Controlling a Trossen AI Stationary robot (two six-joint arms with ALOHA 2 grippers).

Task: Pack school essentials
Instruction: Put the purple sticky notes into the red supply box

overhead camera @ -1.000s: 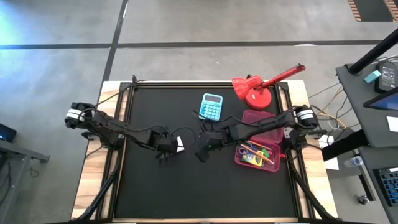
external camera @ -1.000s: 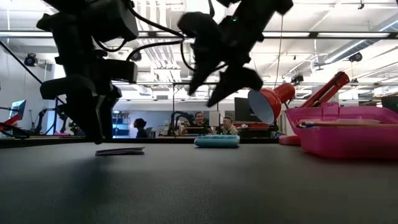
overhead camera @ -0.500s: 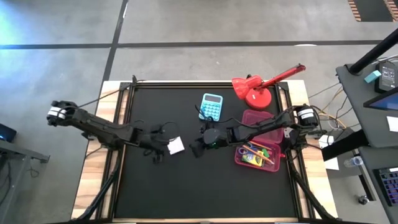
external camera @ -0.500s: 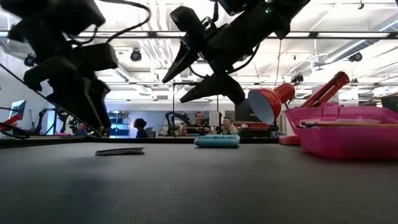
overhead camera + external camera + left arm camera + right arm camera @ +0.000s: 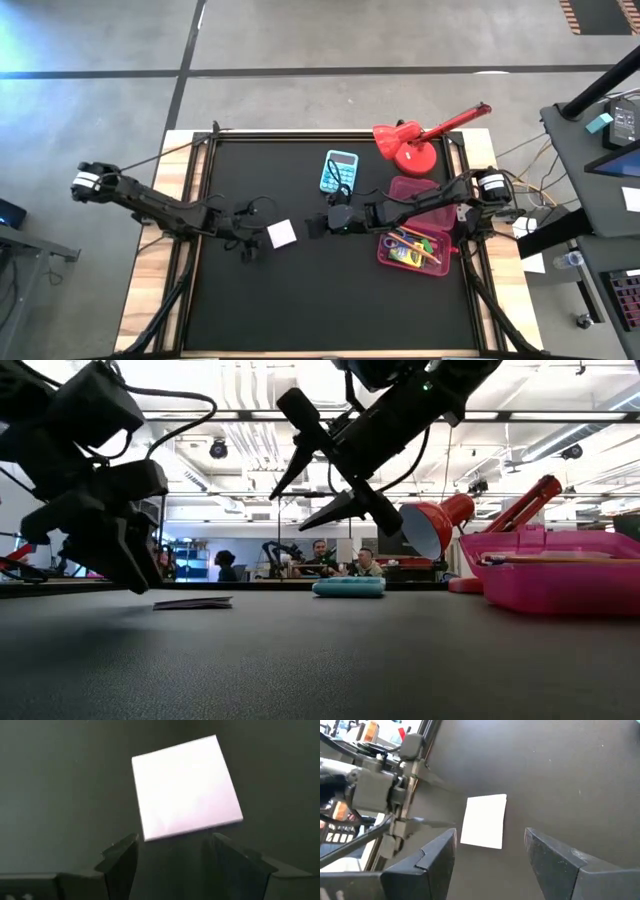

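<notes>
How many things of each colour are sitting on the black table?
White: 1, the small white square
Blue: 1, the light blue calculator
Red: 1, the red desk lamp
Pink: 1, the pink box of stationery
Total: 4

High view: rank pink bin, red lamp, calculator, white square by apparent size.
1. Pink bin, largest.
2. Red lamp.
3. Calculator.
4. White square, smallest.
</notes>
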